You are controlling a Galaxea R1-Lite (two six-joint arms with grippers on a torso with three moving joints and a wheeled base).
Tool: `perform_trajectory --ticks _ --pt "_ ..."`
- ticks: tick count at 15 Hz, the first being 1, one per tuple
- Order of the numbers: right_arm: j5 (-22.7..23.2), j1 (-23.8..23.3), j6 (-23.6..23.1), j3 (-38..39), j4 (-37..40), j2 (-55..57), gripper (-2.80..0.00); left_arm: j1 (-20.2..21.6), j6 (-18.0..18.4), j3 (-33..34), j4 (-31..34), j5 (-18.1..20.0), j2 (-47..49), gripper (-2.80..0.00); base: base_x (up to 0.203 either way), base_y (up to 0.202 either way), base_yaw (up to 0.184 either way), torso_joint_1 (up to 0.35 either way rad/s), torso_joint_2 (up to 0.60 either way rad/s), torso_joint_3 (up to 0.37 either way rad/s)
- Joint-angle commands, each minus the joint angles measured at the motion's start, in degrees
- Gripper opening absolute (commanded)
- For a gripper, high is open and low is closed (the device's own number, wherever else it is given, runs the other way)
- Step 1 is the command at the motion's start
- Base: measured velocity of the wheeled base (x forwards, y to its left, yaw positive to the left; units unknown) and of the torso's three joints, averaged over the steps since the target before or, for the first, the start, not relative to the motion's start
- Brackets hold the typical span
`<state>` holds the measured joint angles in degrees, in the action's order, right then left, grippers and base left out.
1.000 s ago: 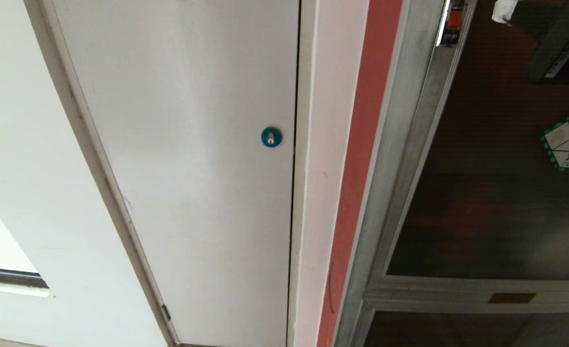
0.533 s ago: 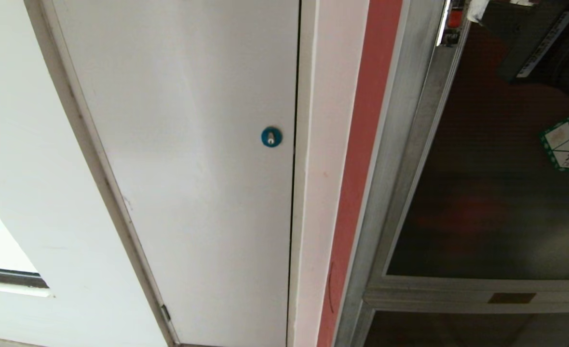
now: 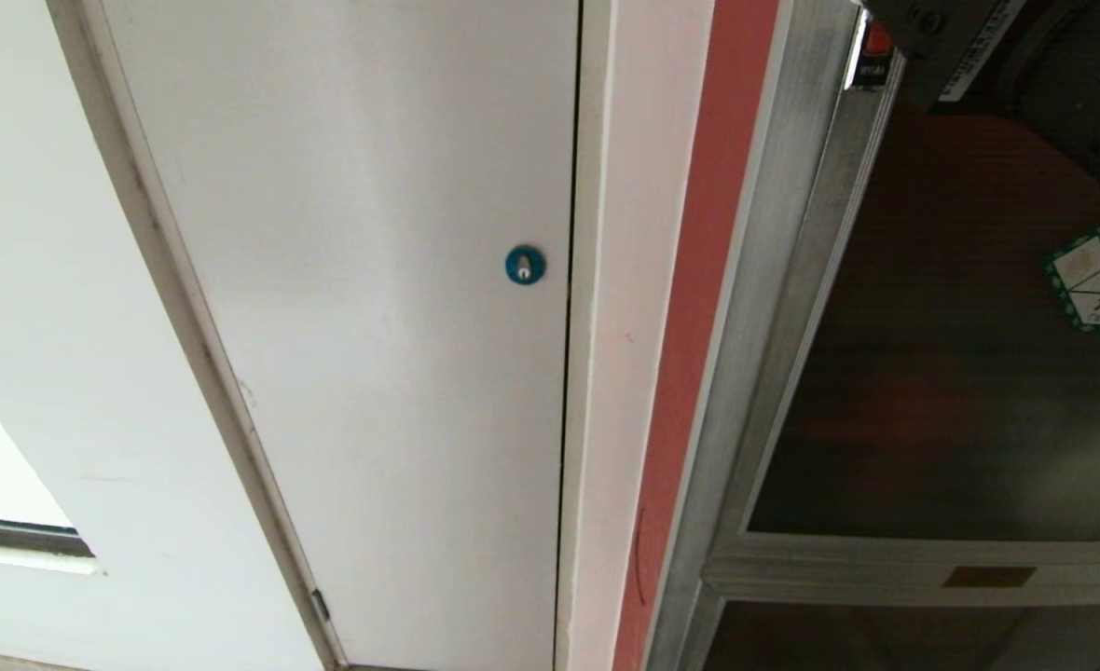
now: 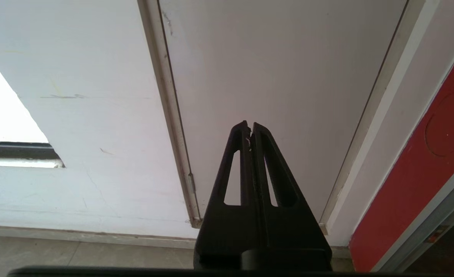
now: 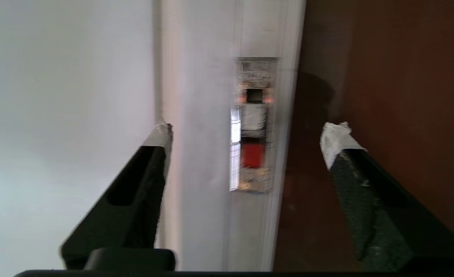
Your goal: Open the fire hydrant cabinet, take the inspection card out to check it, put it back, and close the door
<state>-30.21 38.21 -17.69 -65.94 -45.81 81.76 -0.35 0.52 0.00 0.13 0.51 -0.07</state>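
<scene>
Right gripper (image 5: pixel 246 130) spreads wide, grasping nothing, its taped fingertips (image 5: pixel 336 138) straddling the red latch (image 5: pixel 253 155) on the door (image 5: pixel 365 96), presumably lining up. Left gripper (image 4: pixel 250 129) sits clenched, idle.

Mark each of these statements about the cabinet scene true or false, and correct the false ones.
1. The right pincer is open, holding nothing. True.
2. The left pincer is open wide. False: its fingers are pressed together.
3. A small red latch sits in the frame of the door, ahead of the right pincer. True.
4. The inspection card is in the right pincer. False: no card shows in any view.
5. The round blue lock is on the dark glass door. False: it is on the plain white panel to the left of it.
</scene>
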Motion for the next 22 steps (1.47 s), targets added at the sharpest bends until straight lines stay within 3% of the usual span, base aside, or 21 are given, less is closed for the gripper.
perform_trajectory --ticks 1,8,9,22 --pt "-0.11 -1.39 -0.15 -0.62 -0.24 1.68 0.00 0.00 0.00 0.00 0.04 0.02 0.07 -2.80 0.000 0.000 0.000 0.000 0.00 0.000" --pt "-0.20 -2.00 -1.38 -4.41 0.11 3.46 0.00 0.00 0.00 0.00 0.03 0.02 -0.01 -2.80 0.000 0.000 0.000 0.000 0.00 0.000" --pt "-0.20 -2.09 -1.38 -4.37 0.19 3.59 -2.80 0.00 0.00 -0.06 -0.01 0.02 0.07 -2.80 0.000 0.000 0.000 0.000 0.00 0.000" --pt "-0.29 -2.18 -1.74 -5.21 1.46 3.42 -2.80 0.00 0.00 0.00 0.00 0.02 0.02 -2.80 0.000 0.000 0.000 0.000 0.00 0.000"
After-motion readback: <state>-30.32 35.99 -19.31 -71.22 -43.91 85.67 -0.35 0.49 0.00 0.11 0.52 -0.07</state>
